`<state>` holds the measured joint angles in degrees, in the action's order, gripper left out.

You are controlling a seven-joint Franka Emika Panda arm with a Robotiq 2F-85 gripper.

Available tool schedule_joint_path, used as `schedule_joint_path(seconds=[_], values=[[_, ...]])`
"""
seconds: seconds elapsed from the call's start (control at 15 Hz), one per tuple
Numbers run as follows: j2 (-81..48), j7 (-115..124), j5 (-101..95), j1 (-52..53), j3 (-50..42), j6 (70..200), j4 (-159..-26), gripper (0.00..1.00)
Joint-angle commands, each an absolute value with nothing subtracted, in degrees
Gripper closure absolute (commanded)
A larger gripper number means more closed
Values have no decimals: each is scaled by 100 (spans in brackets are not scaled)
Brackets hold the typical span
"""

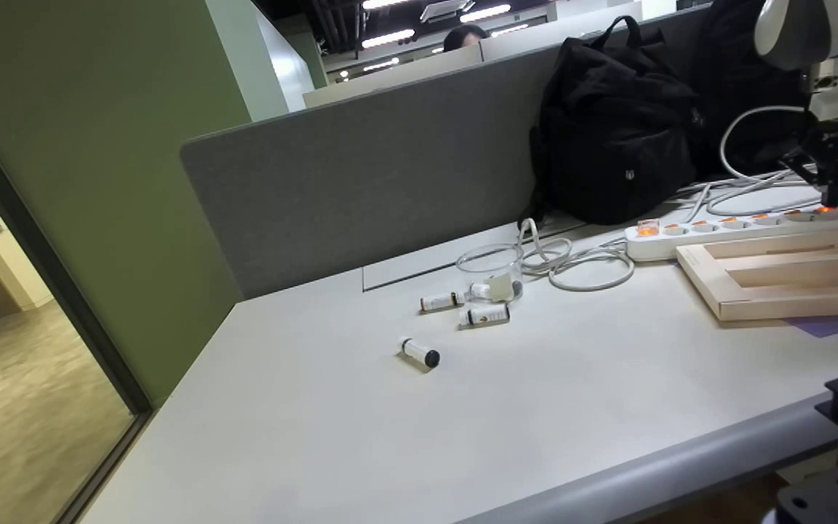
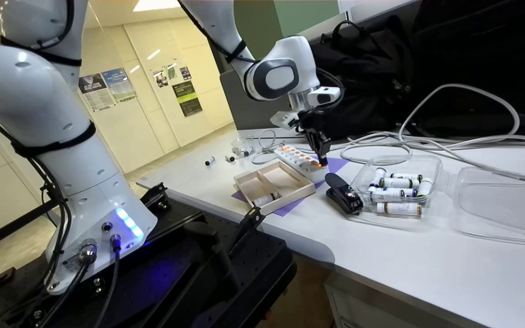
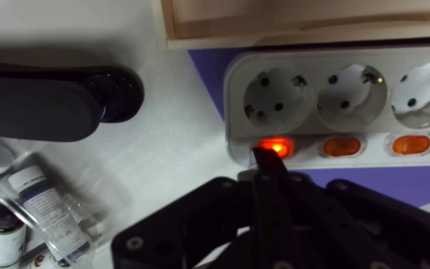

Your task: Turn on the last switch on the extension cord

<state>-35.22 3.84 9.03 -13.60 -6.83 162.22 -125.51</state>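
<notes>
The extension cord is a long white power strip, seen in both exterior views (image 1: 663, 247) (image 2: 295, 157) and in the wrist view (image 3: 312, 56). Its end switch (image 3: 280, 145) glows bright orange-red. The neighbouring switch (image 3: 342, 147) looks dull orange and unlit. A larger switch (image 1: 648, 228) at the cable end also glows. My gripper (image 3: 269, 158) is shut and empty, pointing down, with its tips at the glowing end switch and covering part of it. In both exterior views the gripper (image 1: 832, 198) (image 2: 323, 159) is at that end of the strip. I cannot tell how hard it presses.
A pale wooden tray (image 1: 735, 309) lies alongside the strip. A black stapler (image 2: 343, 193) and an open clear box (image 2: 440, 171) of small bottles stand near the gripper's end. Black backpacks (image 1: 615, 131) and looping white cables (image 2: 467, 86) lie behind. Loose bottles (image 1: 488, 314) lie farther off.
</notes>
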Motion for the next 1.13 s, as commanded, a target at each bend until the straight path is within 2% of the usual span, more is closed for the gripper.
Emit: schedule_joint_path(seconds=[0.0,0.33,0.6,0.67,0.73,0.87,0.93,1.07], values=[[-3782,237,994,-1543,-551,16431,-12411,100],[-3384,9,1039,-1709,-313,16042,-12394,100],[-2684,-397,988,-1735,-124,15192,-12281,100],[-2495,-505,994,-1729,-111,14784,-12206,91],[-2351,-588,994,-1699,-129,14339,-12104,73],[-2105,-612,904,-1581,-284,13415,-11897,61],[-2340,-554,989,-1498,-312,14030,-12022,79],[-2093,-612,985,-1481,-359,13540,-11946,65]])
